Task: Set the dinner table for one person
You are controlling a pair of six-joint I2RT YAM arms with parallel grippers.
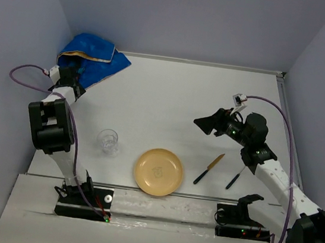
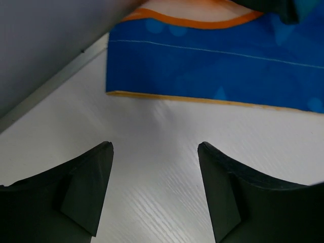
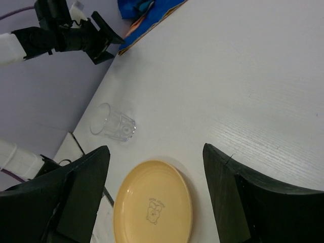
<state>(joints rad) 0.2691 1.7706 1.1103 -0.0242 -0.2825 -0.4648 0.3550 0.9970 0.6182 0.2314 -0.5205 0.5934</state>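
Upper left: left hand (image 1: 71,78) wide open, empty, by the bunched blue placemat (image 1: 96,59); soft cloth, I'd pinch its near hem. The desk (image 1: 171,99) fills mid-frame, looks rigid and smooth, nothing to grip; right hand (image 1: 205,123) wide, empty, right of centre.

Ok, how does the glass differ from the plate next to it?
The glass is clear; the plate is yellow with a small drawing at its centre. The glass stands upright and narrow; the plate lies wide and flat. Both are empty and rest on the white table, not touching each other.
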